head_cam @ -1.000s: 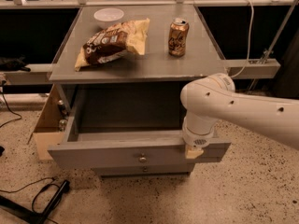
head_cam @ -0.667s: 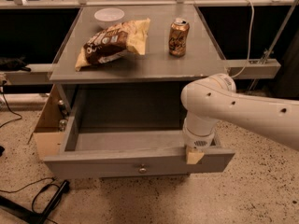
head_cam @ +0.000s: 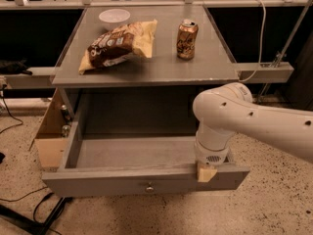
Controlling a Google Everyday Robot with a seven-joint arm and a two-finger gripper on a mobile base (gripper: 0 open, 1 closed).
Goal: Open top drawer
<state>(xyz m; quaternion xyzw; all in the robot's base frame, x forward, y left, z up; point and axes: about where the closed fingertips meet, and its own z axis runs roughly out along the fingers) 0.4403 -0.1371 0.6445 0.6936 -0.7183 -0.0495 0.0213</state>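
The top drawer [head_cam: 122,181] is a grey flat-fronted drawer with a small round brass knob [head_cam: 149,187] at its centre. It stands pulled far out from under the grey cabinet top, showing a plain grey empty interior [head_cam: 132,153]. My gripper [head_cam: 205,172] hangs from the white arm [head_cam: 254,121] that reaches in from the right. Its tan tip sits over the drawer front's top edge, right of the knob. The lower drawers are hidden under the open one.
On the cabinet top [head_cam: 205,65] lie a chip bag [head_cam: 117,45], a brown drink can [head_cam: 187,32] and a white bowl [head_cam: 114,16]. A cardboard box [head_cam: 49,131] stands at the cabinet's left. Black cables [head_cam: 29,214] lie on the speckled floor.
The drawer has slid further out toward the camera, and my gripper has moved with its front edge. The things on the cabinet top have not moved.
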